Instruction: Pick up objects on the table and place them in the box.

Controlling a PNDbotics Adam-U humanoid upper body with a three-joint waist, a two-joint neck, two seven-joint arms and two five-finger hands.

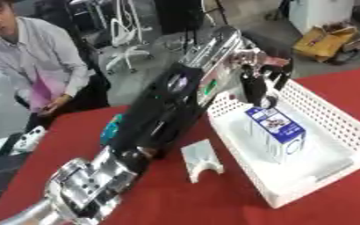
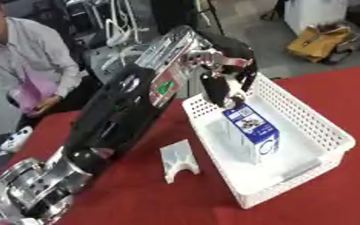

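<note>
Nearest, we see a flat white piece with a notched end on the red cloth. Our forearm hides most of something teal. Beyond, our left hand reaches over the white perforated box, fingers curled above a standing blue-and-white carton.

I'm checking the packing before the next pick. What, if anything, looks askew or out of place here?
Nothing is spilled or damaged. The blue carton stands slightly tilted inside the white basket, with the left hand just above it. A white notched piece lies on the red table beside the basket.
</note>
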